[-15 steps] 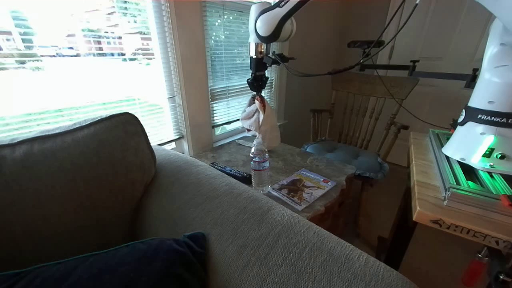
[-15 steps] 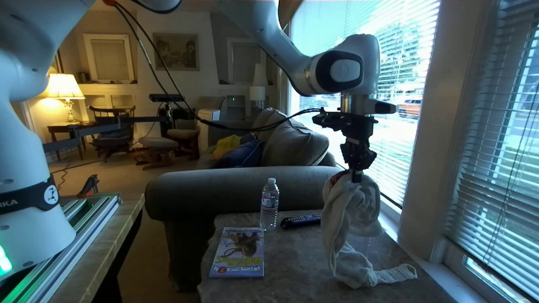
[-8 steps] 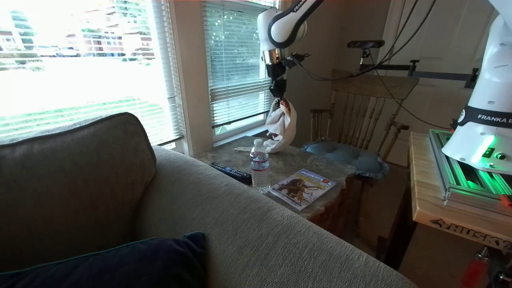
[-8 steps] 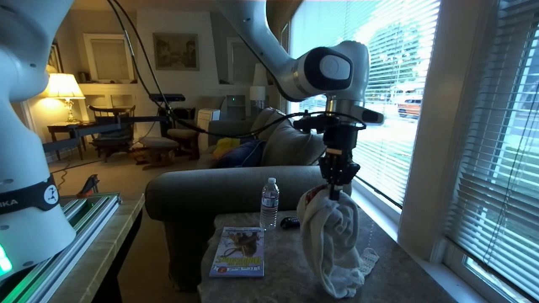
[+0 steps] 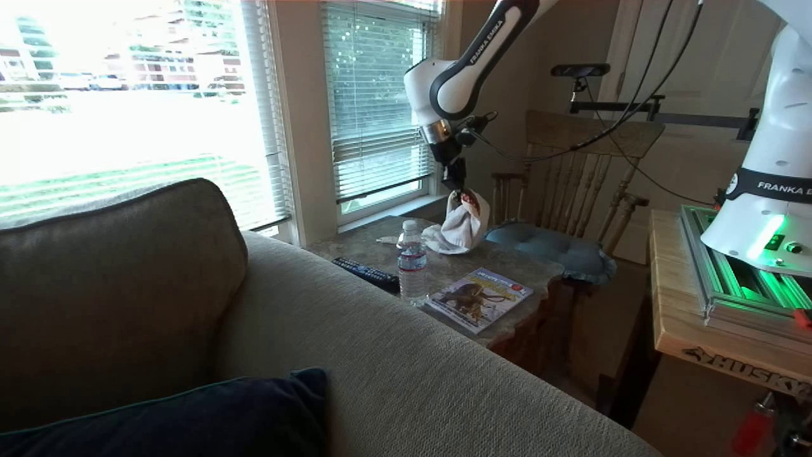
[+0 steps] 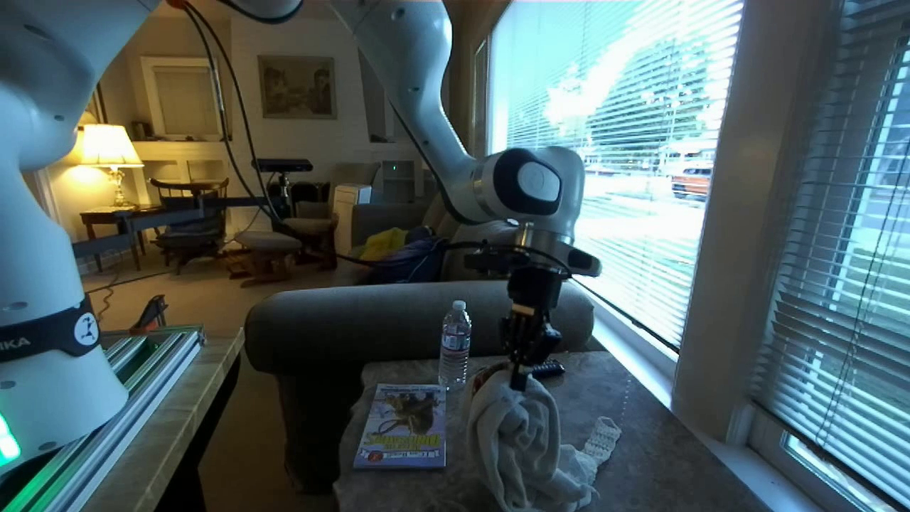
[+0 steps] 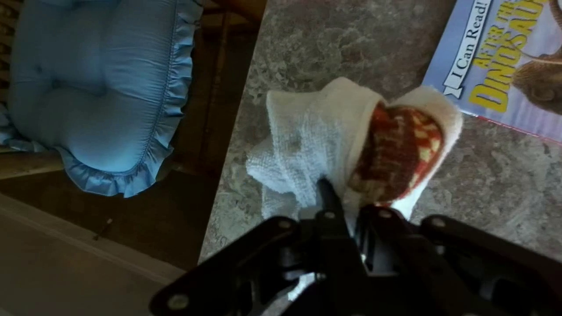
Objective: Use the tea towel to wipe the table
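The tea towel is white with a red and yellow printed part. It shows in both exterior views (image 5: 466, 230) (image 6: 513, 427) and in the wrist view (image 7: 316, 131). My gripper (image 5: 459, 190) is shut on the top of the towel; it also shows in an exterior view (image 6: 520, 378) and the wrist view (image 7: 347, 197). The towel hangs bunched beneath the fingers, its lower part lying on the stone-look table (image 6: 668, 462). A knitted strap end (image 6: 603, 437) trails on the table toward the window side. The pinched cloth between the fingers is partly hidden.
A water bottle (image 5: 412, 266) stands upright by the sofa arm (image 6: 398, 320). A dinosaur book (image 6: 402, 427) lies flat near the table edge. A black remote (image 5: 366, 274) lies behind the bottle. A chair with a blue cushion (image 7: 96, 87) stands beside the table; the window sill (image 6: 633, 348) borders it.
My gripper has moved down and across the table, away from the window, with the towel in it. The towel now bunches more on the table. Bottle, book and remote have not moved.
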You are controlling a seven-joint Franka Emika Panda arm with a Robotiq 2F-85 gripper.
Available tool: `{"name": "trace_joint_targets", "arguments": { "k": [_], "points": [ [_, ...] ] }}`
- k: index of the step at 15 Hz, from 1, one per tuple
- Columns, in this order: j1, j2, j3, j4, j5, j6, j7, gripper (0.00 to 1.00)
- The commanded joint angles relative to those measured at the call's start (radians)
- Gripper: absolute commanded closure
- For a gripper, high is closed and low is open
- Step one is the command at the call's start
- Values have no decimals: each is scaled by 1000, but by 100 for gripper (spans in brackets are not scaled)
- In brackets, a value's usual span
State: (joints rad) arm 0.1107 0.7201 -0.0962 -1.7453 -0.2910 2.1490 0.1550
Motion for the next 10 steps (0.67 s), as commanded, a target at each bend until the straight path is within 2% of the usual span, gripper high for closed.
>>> {"name": "trace_joint_targets", "arguments": {
  "k": [1,5,10],
  "points": [
    [22,133,11,106,13,23,64,97],
    [29,266,28,226,59,71,110,97],
    [9,357,65,349,157,118,99,97]
  ]
}}
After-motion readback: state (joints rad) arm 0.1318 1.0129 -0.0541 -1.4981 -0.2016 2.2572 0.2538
